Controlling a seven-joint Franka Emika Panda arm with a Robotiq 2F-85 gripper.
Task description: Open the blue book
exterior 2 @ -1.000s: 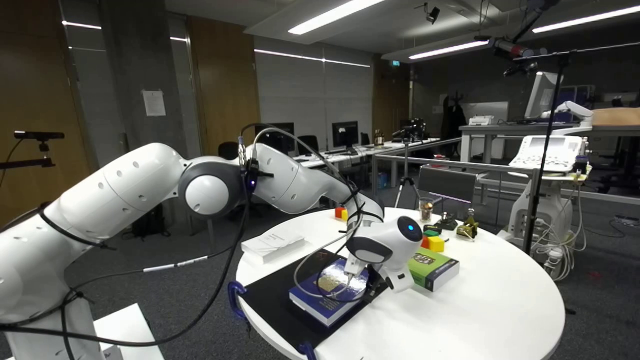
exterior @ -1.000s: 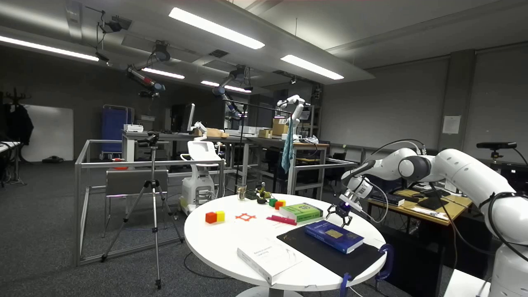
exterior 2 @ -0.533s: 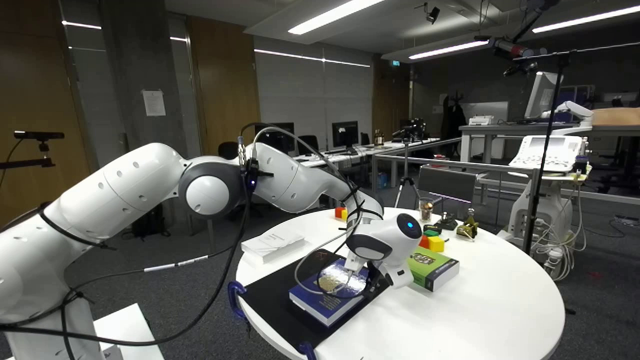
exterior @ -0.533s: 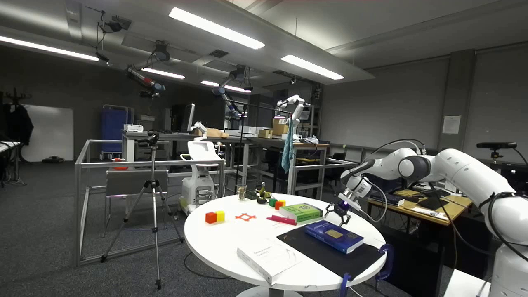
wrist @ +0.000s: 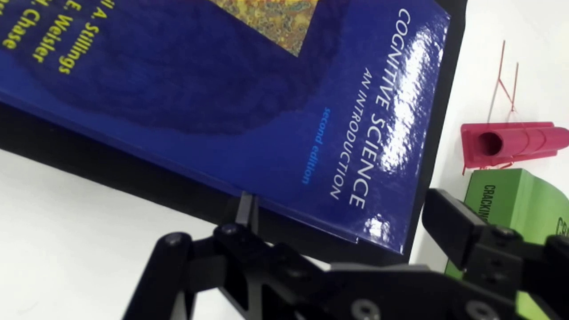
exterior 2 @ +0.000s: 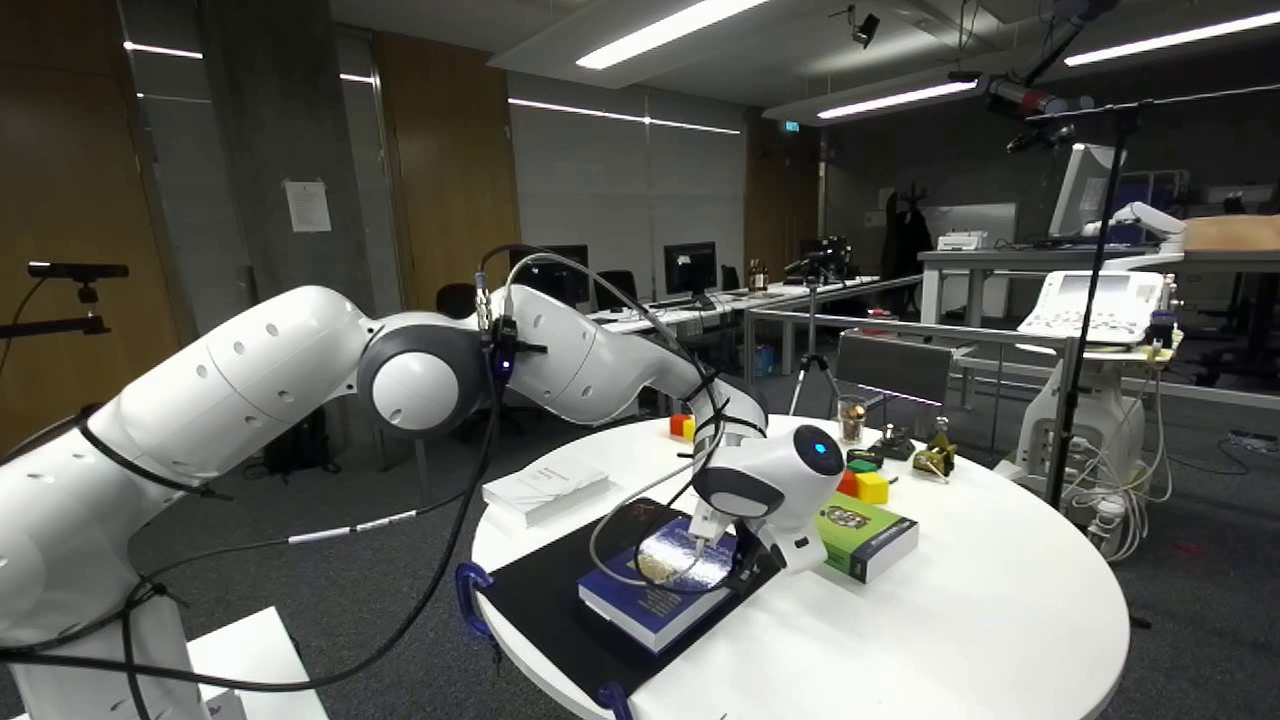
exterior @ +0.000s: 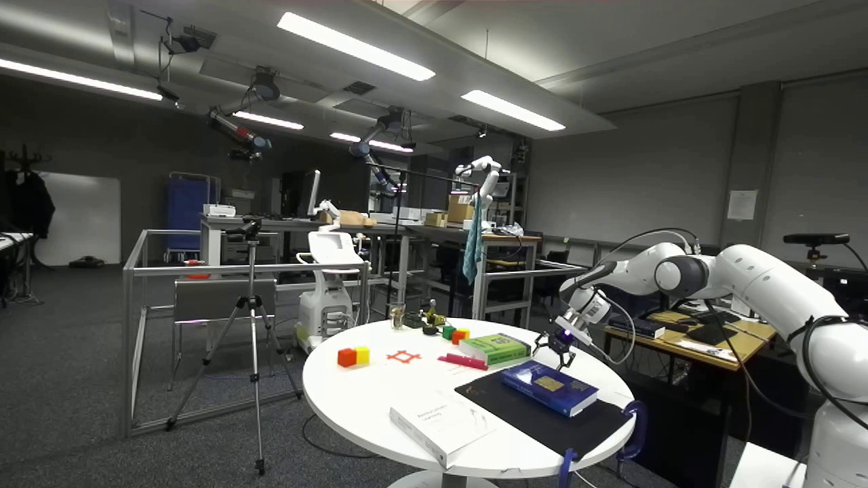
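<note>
The blue book (exterior: 549,388) lies flat and closed on the black mat (exterior: 505,410). It also shows in an exterior view (exterior 2: 650,608), partly behind a cable, and up close in the wrist view (wrist: 275,146). My gripper (exterior: 550,354) is at the book's far long edge, pointing down. In the wrist view the gripper (wrist: 340,202) is open, with wide-apart fingers and nothing between them but a view of the book's corner. One finger (wrist: 247,212) is at the book's long edge; I cannot tell if it touches. The opposite finger (wrist: 453,222) is past the corner, near the green book (wrist: 502,204).
The green book (exterior: 496,348) and a pink holder (exterior: 464,361) stand near the gripper. A white book (exterior: 442,425) lies toward the table's near side. Blue clamps (exterior: 634,427) hold the mat at the table's edge. Cubes (exterior: 354,356) and small objects stand farther off.
The gripper has shifted very slightly along the book's edge toward the green book and stayed open. The blue book has not moved.
</note>
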